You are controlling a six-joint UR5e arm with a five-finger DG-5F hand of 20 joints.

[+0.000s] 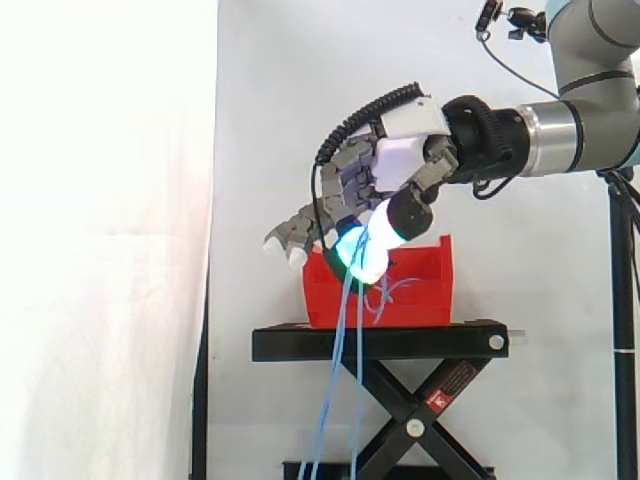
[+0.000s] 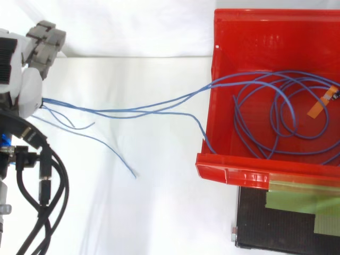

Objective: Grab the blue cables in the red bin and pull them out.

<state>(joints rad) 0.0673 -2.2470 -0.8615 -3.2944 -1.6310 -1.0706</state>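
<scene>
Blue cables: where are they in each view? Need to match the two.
Side view: thin blue cables hang from the hand at centre, past the black stand, to the bottom edge.
Top view: coiled in the red plastic bin at right, strands stretching left to the hand.
Shared landmark: the red plastic bin.

robot hand (image 2: 25, 87) left, gripping blue cables (image 2: 122, 112) | cables stretch into red bin (image 2: 249, 172), coiled there

1. Side view: level with the red bin (image 1: 420, 300) on its black scissor stand (image 1: 430, 342), looking across from fairly near; the arm (image 1: 590, 120) enters from the right.
2. Top view: straight down and close, with the bin cut off at the right edge.
3. Shared: the bin, the blue cables (image 2: 122, 112) and the hand (image 1: 385, 165).
</scene>
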